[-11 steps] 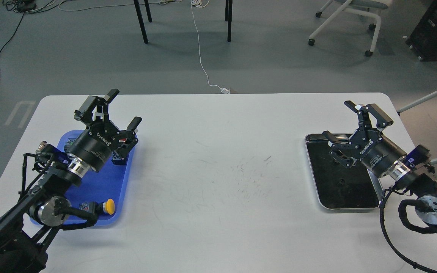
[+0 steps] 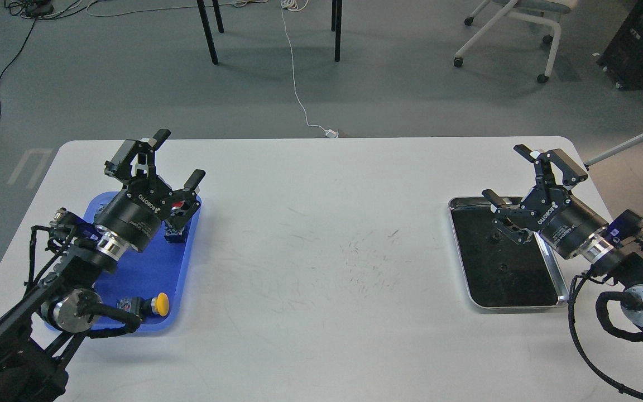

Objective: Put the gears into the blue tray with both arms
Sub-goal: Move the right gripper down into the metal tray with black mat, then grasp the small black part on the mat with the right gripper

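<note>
The left gripper (image 2: 179, 158) stands wide open over the flat bright blue plastic tray (image 2: 148, 268). The right gripper (image 2: 525, 176) is open too, above the shiny silver metal tray (image 2: 469, 296), where tiny black gears (image 2: 502, 268) lie on the dark inside.

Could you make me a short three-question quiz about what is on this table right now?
1. True or false: the left gripper has its fingers spread apart.
2. Which container lies under the right gripper? A) silver metal tray B) blue tray C) cardboard box
3. Fill in: the push-button switch near the blue tray's front edge has a ____ cap.

Key: 1 true; 2 A; 3 yellow.
</note>
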Controlling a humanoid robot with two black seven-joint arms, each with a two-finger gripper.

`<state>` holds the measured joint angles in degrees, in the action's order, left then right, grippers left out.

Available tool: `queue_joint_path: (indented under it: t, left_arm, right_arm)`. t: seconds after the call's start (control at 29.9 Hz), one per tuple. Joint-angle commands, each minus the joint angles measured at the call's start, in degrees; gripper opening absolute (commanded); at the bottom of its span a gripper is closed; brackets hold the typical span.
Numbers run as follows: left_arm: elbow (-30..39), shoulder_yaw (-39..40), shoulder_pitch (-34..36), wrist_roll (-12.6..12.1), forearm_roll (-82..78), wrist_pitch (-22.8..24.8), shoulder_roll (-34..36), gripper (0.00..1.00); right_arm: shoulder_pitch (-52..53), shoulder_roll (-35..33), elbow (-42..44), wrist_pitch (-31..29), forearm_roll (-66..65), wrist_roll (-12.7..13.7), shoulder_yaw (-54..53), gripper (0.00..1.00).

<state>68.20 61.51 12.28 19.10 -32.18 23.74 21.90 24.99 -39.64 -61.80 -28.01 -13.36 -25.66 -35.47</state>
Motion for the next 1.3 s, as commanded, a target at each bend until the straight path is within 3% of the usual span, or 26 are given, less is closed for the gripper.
queue_joint_path:
  t: [0.0, 0.27, 0.3, 0.53, 0.74, 0.97, 1.1, 1.27]
  left_arm:
    - [-0.52, -0.52, 1.6, 0.06, -0.34, 2.01, 0.78, 0.98]
    - [-0.44, -0.61, 1.87, 0.24, 0.1, 4.26, 1.48, 0.98]
    - [-0.35, -0.61, 1.69, 0.24, 0.02, 4.26, 1.66, 0.98]
    - [-0.08, -0.61, 1.52, 0.5, -0.33, 4.26, 1.48, 0.98]
    - [0.0, -0.34, 1.69, 0.68, -0.34, 4.26, 1.57, 0.98]
    - [0.27, -0.25, 1.69, 0.59, -0.34, 4.26, 1.66, 0.98]
    - [0.35, -0.08, 1.6, 0.68, -0.16, 4.26, 2.53, 0.98]
    - [0.62, 0.01, 1.25, 0.68, 0.02, 4.26, 3.33, 0.98]
  right_arm:
    - [3.21, -3.68, -0.95, 0.01, -4.29, 0.0, 0.31, 1.0]
    - [14.38, -12.74, -0.95, 0.01, -26.35, -1.23, 4.0, 1.0]
    - [17.86, -13.61, -0.87, 0.01, -32.89, -2.34, 7.22, 1.0]
    - [36.33, -13.01, 0.19, 0.01, -61.23, -2.34, 29.63, 1.0]
    - [47.6, -6.25, 4.66, 0.01, -71.7, -2.34, 46.43, 0.99]
    - [49.19, 3.51, 13.88, 1.81, -78.4, -2.34, 60.23, 0.95]
    - [48.84, 6.76, 16.71, 5.5, -78.31, -2.34, 63.68, 0.93]
    - [48.31, 7.38, 17.41, 5.95, -78.22, -2.34, 63.77, 0.87]
